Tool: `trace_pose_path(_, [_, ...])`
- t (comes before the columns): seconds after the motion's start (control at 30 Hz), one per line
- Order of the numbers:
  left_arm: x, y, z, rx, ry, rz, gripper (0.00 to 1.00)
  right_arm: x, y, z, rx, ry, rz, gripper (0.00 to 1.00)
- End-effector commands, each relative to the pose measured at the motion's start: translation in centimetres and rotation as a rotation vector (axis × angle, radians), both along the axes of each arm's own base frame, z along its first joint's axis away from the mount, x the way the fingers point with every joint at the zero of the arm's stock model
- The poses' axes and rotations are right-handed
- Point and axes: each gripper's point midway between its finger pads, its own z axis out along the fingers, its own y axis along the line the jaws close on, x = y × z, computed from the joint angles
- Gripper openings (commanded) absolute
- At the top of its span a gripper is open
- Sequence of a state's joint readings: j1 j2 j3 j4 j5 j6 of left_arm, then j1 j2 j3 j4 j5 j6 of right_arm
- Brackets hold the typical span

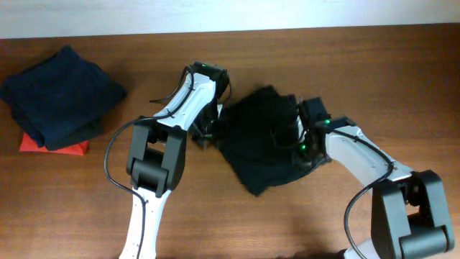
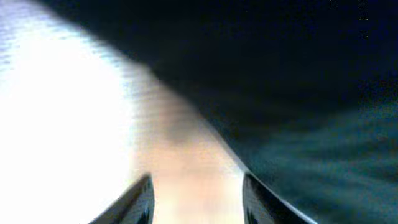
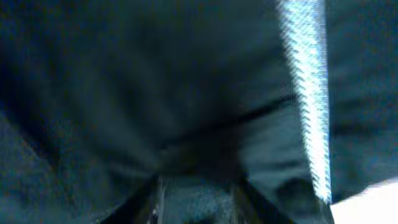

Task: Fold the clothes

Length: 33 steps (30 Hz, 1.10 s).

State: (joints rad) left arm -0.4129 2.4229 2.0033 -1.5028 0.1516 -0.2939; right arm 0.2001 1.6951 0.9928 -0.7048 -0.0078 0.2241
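Note:
The black clothes point(image 1: 260, 155) lie crumpled on the wooden table point(image 1: 359, 72) at the middle. My left gripper point(image 1: 208, 137) is low at the garment's left edge. In the left wrist view its fingers point(image 2: 198, 200) are open over bare table, with the black fabric point(image 2: 298, 93) just to their right. My right gripper point(image 1: 297, 144) is down on the garment's right part. In the right wrist view its fingers point(image 3: 198, 198) are apart and pressed into the dark fabric point(image 3: 124, 93), which fills the gap between them. The pale trim point(image 3: 306, 93) runs down the right side.
A folded navy-blue garment point(image 1: 61, 93) sits at the far left on a small flat red item point(image 1: 70, 149). Both arms reach in from the front edge of the table.

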Motion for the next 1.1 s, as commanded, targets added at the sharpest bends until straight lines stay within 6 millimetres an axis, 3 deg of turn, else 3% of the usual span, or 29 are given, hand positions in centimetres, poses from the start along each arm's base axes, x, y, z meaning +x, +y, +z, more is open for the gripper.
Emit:
trace_pose_path(0.0, [-3.2, 0.3, 0.9, -0.001, 0.151, -0.021, 0.42, 4.1, -3.1, 1.5, -0.103, -0.164, -0.068, 0.45])
trace_pose_path(0.07, [-2.3, -0.2, 3.1, -0.059, 0.078, -0.048, 0.38, 5.7, -2.8, 3.0, -0.113, -0.210, 0.000, 0.52])
trace_pose_path(0.13, [0.7, -1.5, 5.7, -0.146, -0.104, -0.096, 0.40, 6.2, -2.7, 3.7, -0.112, -0.223, 0.005, 0.54])
trace_pose_path(0.17, [3.9, -2.9, 8.2, -0.227, -0.289, -0.152, 0.63, 6.1, -2.4, 3.7, -0.097, -0.217, 0.009, 0.56])
trace_pose_path(0.2, [6.2, -4.0, 9.4, -0.279, -0.414, -0.214, 0.99, 5.9, -2.4, 3.6, -0.092, -0.208, 0.011, 0.56])
trace_pose_path(0.27, [8.9, -6.2, 9.7, -0.405, -0.556, -0.445, 0.99, 5.6, -2.3, 3.5, -0.090, -0.195, 0.013, 0.57])
trace_pose_path(0.33, [9.3, -8.2, 8.6, -0.526, -0.570, -0.559, 0.99, 5.3, -2.1, 3.3, -0.078, -0.182, 0.017, 0.57])
trace_pose_path(0.43, [10.3, -9.9, 3.8, -0.597, -0.540, -0.552, 0.99, 4.9, -2.2, 3.2, -0.080, -0.165, 0.018, 0.58])
trace_pose_path(0.53, [11.4, -11.4, 0.4, -0.667, -0.551, -0.546, 0.99, 4.5, -2.3, 3.1, -0.083, -0.146, 0.019, 0.58])
trace_pose_path(0.6, [11.1, -11.9, -1.3, -0.694, -0.523, -0.535, 0.98, 4.3, -2.3, 3.0, -0.085, -0.139, 0.019, 0.58])
trace_pose_path(0.67, [10.1, -12.6, -1.3, -0.763, -0.482, -0.512, 0.83, 4.3, -2.3, 3.0, -0.085, -0.138, 0.020, 0.58])
trace_pose_path(0.73, [9.5, -13.4, -0.9, -0.815, -0.464, -0.508, 0.31, 4.3, -2.3, 3.0, -0.085, -0.138, 0.020, 0.58])
trace_pose_path(0.77, [9.4, -13.5, -0.9, -0.815, -0.463, -0.510, 0.14, 4.3, -2.3, 3.0, -0.085, -0.138, 0.019, 0.58])
trace_pose_path(0.8, [9.4, -13.5, -0.8, -0.816, -0.463, -0.510, 0.04, 4.3, -2.3, 3.0, -0.085, -0.138, 0.020, 0.58])
trace_pose_path(0.87, [9.9, -13.2, -0.4, -0.807, -0.479, -0.508, 0.01, 4.4, -2.7, 4.1, -0.098, -0.130, 0.011, 0.58])
trace_pose_path(0.9, [11.1, -12.0, 0.5, -0.760, -0.518, -0.507, 0.00, 4.6, -3.5, 5.8, -0.111, -0.129, -0.008, 0.58])
trace_pose_path(0.97, [13.6, -8.6, 3.6, -0.642, -0.603, -0.489, 0.01, 5.1, -5.4, 9.3, -0.115, -0.142, -0.062, 0.58])
trace_pose_path(1.0, [14.7, -6.4, 6.1, -0.598, -0.648, -0.465, 0.00, 5.3, -6.7, 11.1, -0.115, -0.156, -0.099, 0.58])
trace_pose_path(1.07, [15.8, -2.4, 9.5, -0.498, -0.698, -0.396, 0.00, 5.0, -8.8, 13.0, -0.119, -0.163, -0.158, 0.58])
